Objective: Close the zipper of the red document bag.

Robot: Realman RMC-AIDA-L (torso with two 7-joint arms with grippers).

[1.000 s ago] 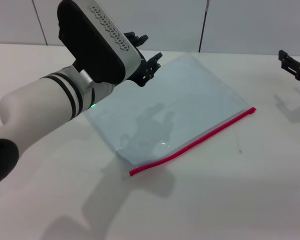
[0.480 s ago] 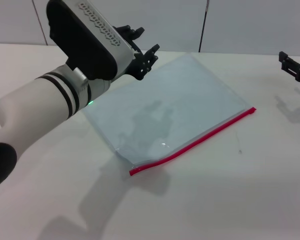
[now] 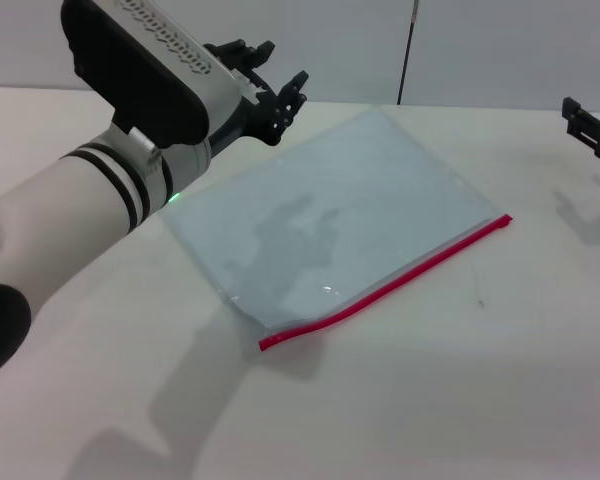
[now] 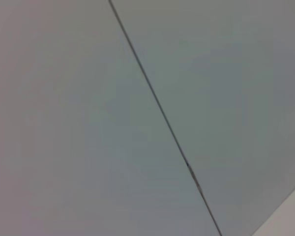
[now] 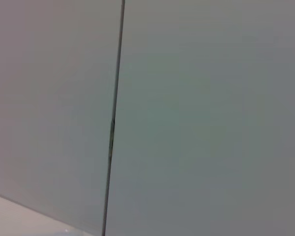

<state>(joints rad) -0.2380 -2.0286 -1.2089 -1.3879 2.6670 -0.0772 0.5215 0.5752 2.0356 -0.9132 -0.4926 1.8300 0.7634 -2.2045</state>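
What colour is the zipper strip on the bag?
Bright red, along the near edge of the pale translucent bag; the zipper shows best in the head view.

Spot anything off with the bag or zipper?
Bag lies flat but skewed on the table. Zipper buckles slightly near its left end. Left claw hangs left of the far corner; neither claw touches it.

A plain white table (image 3: 430,400) carried just the red document bag (image 3: 330,225), lying flat mid-table, its zipper (image 3: 390,283) along the near-right edge.
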